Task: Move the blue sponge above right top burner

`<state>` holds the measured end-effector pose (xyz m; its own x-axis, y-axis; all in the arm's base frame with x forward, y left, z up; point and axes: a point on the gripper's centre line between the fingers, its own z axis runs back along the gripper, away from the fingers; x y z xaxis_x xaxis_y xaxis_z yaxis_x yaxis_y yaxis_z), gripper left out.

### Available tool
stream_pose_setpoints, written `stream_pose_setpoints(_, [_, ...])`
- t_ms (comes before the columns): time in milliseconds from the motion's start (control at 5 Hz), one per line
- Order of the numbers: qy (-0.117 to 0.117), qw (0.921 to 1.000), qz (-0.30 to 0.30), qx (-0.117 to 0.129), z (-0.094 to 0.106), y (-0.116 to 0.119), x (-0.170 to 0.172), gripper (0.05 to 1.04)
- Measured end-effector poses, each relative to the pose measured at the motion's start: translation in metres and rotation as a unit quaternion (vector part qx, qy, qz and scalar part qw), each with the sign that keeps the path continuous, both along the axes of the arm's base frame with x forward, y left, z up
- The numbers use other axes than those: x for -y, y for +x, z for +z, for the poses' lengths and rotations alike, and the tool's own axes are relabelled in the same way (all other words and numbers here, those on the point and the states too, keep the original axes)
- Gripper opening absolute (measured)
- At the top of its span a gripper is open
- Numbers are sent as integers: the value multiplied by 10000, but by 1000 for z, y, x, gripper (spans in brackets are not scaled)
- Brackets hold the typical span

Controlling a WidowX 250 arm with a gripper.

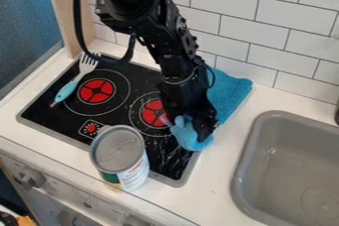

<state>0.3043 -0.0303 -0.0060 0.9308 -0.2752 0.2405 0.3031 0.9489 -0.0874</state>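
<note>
One blue sponge (188, 134), aslant, pointing lower right

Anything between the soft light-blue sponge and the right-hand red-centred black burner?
Nothing visible. The sponge, at the black pincer, sits right beside the burner; the silver-lidded cylindrical can stands nearer the counter's front, off that path.

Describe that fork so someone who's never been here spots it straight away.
Find the black stovetop beside the gray sink. On its side farthest from the sink, next to a red burner, lies the fork. Its pale tines and light blue handle set it apart from the silver-topped can.
</note>
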Motion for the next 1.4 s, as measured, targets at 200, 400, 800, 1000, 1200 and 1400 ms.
stream_pose_setpoints(200, [-50,9999,129,14,-1,1,-4,602])
stream_pose_setpoints(400, [-115,9998,148,7,0,2,-6,557])
stream_pose_setpoints(800, [-163,9998,-101,40,12,-8,-6,499])
stream_pose_setpoints(1000, [-364,9991,16,202,32,-8,-21,320])
stream_pose_setpoints(1200, [-463,9971,352,497,61,-8,-44,204])
stream_pose_setpoints(1400, [-536,9931,775,699,75,2,-69,147])
